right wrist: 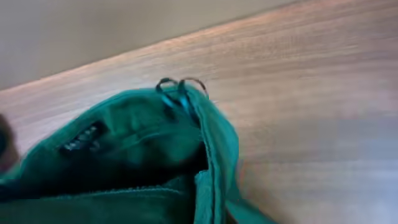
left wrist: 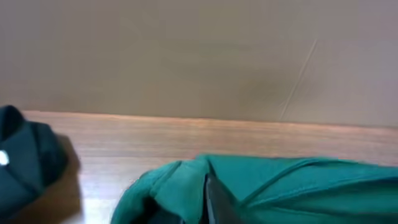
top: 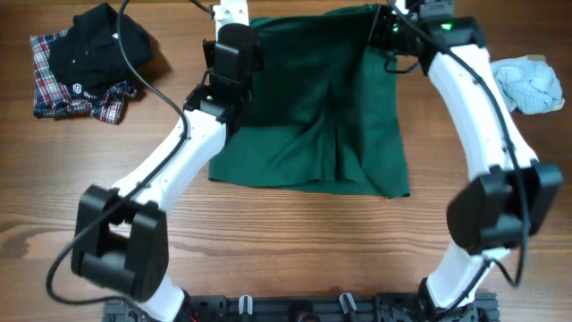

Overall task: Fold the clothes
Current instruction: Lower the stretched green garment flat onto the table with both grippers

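Overhead: dark green clothes point(top: 313, 125) held up at the top, lower part lying on the upper centre of the bench point(top: 295, 241); left hand point(top: 234, 20) and right hand point(top: 386, 22) at its top corners.
Left wrist: hand closed, pinching the green edge at lower frame.
Right wrist: hand closed on the bunched waistband; drawstring point(right wrist: 177, 90) loops at centre frame.

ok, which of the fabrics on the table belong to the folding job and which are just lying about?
Job:
- dark green garment, spread out in the middle

Lying about:
- black and plaid shirts, heaped at far left
- pale blue-white cloth, crumpled at far right
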Robot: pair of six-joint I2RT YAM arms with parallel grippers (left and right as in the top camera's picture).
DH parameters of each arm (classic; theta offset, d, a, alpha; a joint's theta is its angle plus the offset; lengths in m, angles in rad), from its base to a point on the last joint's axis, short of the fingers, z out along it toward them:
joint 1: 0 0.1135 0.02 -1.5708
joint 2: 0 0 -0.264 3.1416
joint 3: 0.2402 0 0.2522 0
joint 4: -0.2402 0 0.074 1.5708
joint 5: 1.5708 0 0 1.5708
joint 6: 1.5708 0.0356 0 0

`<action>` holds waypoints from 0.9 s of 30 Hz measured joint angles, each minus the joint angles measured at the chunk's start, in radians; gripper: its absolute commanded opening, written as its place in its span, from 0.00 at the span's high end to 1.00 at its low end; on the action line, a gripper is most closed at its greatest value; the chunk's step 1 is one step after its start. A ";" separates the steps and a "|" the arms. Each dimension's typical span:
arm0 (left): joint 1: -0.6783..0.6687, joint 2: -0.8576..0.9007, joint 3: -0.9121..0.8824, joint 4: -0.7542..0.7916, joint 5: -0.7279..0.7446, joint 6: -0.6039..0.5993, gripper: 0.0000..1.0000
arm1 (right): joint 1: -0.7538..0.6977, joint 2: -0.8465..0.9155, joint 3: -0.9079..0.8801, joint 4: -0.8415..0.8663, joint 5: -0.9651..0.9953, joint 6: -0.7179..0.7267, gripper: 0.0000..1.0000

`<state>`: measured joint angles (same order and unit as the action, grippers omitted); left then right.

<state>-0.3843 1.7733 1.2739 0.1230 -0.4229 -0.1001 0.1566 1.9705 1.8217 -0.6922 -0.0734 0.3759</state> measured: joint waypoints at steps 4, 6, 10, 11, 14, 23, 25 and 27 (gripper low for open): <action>0.038 0.076 0.000 0.089 0.034 -0.009 0.80 | 0.000 0.110 -0.001 0.053 0.067 0.000 0.86; 0.049 0.113 0.000 0.125 0.040 -0.011 0.75 | 0.000 0.132 -0.002 0.076 0.125 0.000 0.80; 0.063 0.146 0.000 0.148 0.040 -0.013 0.55 | 0.000 0.135 -0.002 0.127 0.244 -0.010 0.28; 0.064 0.151 0.000 0.149 0.040 -0.015 0.51 | 0.000 0.135 -0.002 0.133 0.272 -0.014 0.03; 0.066 0.161 0.000 0.148 0.043 -0.018 0.34 | 0.000 0.135 -0.002 0.143 0.342 -0.043 0.00; -0.010 0.153 0.005 -0.088 0.048 -0.014 0.10 | -0.003 0.134 -0.002 0.074 0.273 -0.203 0.04; -0.052 0.138 0.005 -0.170 0.048 -0.014 0.10 | -0.004 0.132 -0.002 0.000 0.157 -0.257 0.11; -0.080 0.120 0.006 -0.258 0.051 -0.016 0.10 | -0.004 0.130 -0.002 -0.071 0.063 -0.288 0.16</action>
<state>-0.4648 1.8935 1.2797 -0.1352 -0.3714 -0.1165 0.1528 2.1002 1.8202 -0.7631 -0.0109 0.0875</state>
